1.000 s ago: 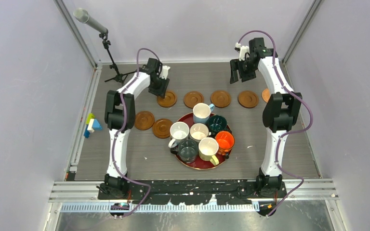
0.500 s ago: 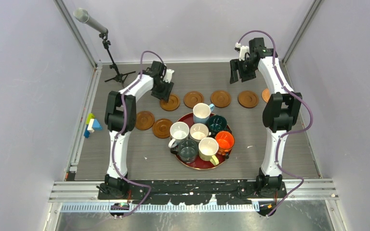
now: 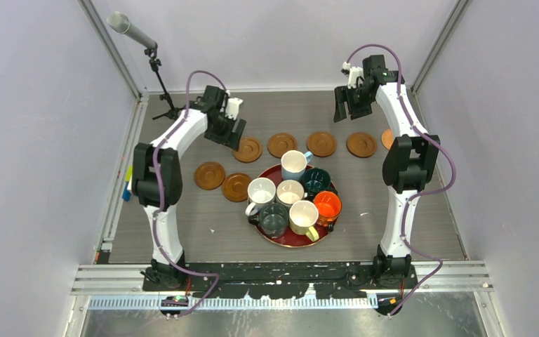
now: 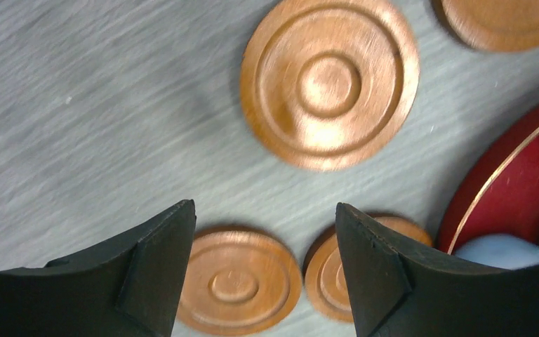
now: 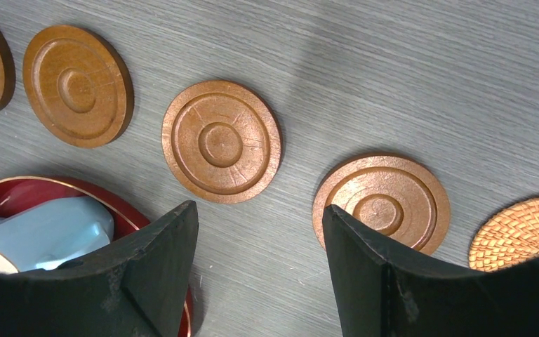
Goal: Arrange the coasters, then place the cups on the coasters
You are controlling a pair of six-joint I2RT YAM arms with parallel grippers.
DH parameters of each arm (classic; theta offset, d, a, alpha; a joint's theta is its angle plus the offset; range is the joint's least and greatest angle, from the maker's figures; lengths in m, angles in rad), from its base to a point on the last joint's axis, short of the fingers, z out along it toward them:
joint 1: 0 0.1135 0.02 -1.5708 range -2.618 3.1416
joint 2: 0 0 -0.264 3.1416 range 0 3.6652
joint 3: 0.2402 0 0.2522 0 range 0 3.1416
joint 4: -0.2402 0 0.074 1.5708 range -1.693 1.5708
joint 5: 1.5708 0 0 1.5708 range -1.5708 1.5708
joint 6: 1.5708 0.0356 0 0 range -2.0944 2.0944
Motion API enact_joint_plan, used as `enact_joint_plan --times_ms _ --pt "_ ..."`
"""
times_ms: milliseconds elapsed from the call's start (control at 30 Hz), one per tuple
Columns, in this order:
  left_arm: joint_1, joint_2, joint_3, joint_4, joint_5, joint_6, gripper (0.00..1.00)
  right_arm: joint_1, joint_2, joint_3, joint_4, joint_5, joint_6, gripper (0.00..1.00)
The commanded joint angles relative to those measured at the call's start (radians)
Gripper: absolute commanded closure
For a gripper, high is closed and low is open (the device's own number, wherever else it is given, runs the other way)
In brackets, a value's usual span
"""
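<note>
Left gripper (image 4: 263, 210) is held above the table (image 3: 217, 225), jaws apart, nothing gripped. Right gripper (image 5: 260, 210) is likewise parted and empty. Coasters (image 3: 281, 144) are laid along the far edge, two left of the red tray (image 3: 288, 241). Cups (image 3: 290, 192) are clustered on that tray, mid-table.

Both arms reach forward, left claw (image 4: 263, 210) and right claw (image 5: 260, 209) spread wide, empty.

Plain pale lilac walls (image 3: 35, 140) enclose the grey wood-grain table (image 3: 203, 239) on three sides under even light. A microphone (image 3: 128, 28) on a black tripod stand (image 3: 160, 81) occupies the far left corner. Metal rails (image 3: 288, 270) line the near edge.
</note>
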Motion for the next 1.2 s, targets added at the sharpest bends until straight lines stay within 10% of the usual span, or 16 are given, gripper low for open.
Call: enact_joint_plan --times_ms 0,767,1167 --pt "0.061 -0.119 -0.11 -0.021 0.027 0.082 0.25 0.006 -0.012 0.031 0.014 -0.026 -0.008 0.3" --pt "0.12 -0.172 -0.388 0.15 -0.133 0.345 0.28 0.006 -0.039 0.002 0.017 -0.031 -0.001 0.3" --pt "0.121 -0.021 -0.212 0.17 -0.142 0.282 0.56 0.005 -0.036 0.001 0.017 -0.026 -0.003 0.3"
